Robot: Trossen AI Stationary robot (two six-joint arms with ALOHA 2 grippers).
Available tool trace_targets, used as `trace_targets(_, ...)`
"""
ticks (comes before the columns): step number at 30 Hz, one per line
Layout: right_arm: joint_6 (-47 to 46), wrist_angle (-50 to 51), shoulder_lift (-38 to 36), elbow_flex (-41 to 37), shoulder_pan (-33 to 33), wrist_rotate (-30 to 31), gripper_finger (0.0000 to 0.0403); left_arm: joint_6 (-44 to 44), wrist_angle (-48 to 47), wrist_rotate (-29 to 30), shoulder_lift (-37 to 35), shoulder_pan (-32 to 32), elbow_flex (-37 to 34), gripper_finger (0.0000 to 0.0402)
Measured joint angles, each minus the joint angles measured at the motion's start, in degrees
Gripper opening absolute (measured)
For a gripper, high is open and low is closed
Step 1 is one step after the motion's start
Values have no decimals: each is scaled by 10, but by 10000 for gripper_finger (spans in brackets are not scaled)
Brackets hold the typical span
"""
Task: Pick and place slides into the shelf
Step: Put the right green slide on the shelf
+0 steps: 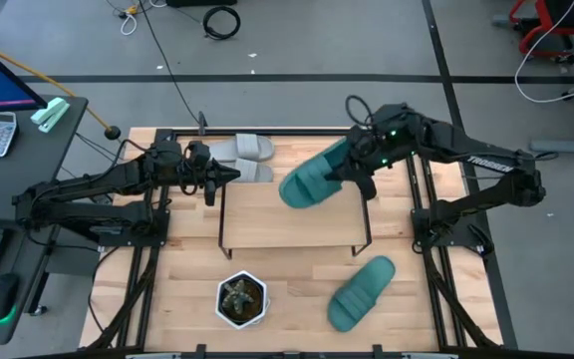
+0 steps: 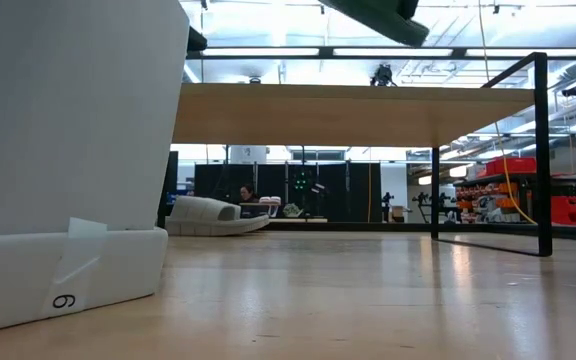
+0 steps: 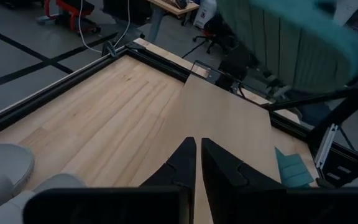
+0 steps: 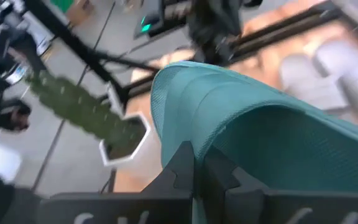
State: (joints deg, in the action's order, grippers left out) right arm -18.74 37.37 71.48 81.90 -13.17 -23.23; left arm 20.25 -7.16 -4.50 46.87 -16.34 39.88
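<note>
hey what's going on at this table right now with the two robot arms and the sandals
The right gripper is shut on a teal-green rubber slide sandal, holding it in the air over the far right part of the low wooden-topped shelf with black metal legs. The left gripper waits shut at the shelf's far left corner, beside the two light grey slides. The second teal-green slide lies on the table near a small potted plant.

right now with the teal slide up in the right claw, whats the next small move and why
Probably move the right claw left so the teal slide goes along the shelf's far edge toward the left claw. The claw is shut on the slide, which hangs tilted over the shelf's back right part, and the board below shows nothing on it. The left claw waits shut beside the grey slides.
</note>
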Motion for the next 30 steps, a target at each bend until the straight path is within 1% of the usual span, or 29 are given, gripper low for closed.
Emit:
trace_targets(3,-19,0,0,14,1,18,10,0,0,3,0,0,0,27)
trace_targets(8,-42,16,-3,11,11,42,10,0,0,3,0,0,0,21)
trace_targets(12,-48,30,0,11,26,91,10,0,0,3,0,0,0,25)
trace_targets(14,-56,29,1,11,34,132,10,0,0,4,0,0,0,28)
trace_targets(18,-81,28,2,11,53,248,10,1,1,4,0,0,0,31)
trace_targets(21,-103,15,5,11,65,306,10,15,16,4,0,0,0,30)
trace_targets(23,-116,-2,11,11,72,322,10,19,41,4,0,0,0,29)
trace_targets(26,-126,-42,24,11,79,326,10,20,84,10,0,0,0,28)
trace_targets(30,-126,-83,46,11,85,326,10,38,114,26,0,0,0,40)
